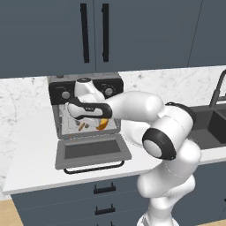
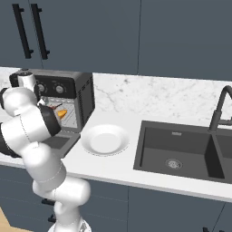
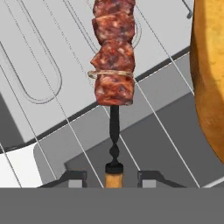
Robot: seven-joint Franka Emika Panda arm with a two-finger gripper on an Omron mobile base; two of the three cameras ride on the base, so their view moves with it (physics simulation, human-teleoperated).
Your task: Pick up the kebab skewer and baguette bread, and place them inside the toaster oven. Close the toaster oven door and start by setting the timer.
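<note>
The toaster oven (image 1: 86,106) stands on the counter (image 1: 31,150) against the marbled wall; its door (image 1: 92,151) lies fully dropped, which leaves the cavity free for loading. The arm reaches into that cavity; the gripper (image 3: 113,177) sits low over the wire rack (image 3: 65,113).

In the hand view the kebab skewer (image 3: 113,52) lies along the rack, its meat chunks pointing away from the hand and its handle end lying between the two finger tips; the jaws stand parted either side of it with a visible gap, so the tool appears released, or in the act of releasing, rather than clamped on the stick. The skewer rests on the wires, which suggests it is already delivered.

The baguette bread (image 3: 210,74) lies on the same rack just beside the skewer, at the right edge of the hand view; from the left base view it shows as an orange shape inside the oven, near the arm. Both foods therefore seem placed.

A white plate (image 2: 105,139) sits on the counter between the oven and the sink (image 2: 181,154).

Judgement: loading looks complete; remaining are withdrawal, closing the door and turning the timer knob (image 1: 108,92).
</note>
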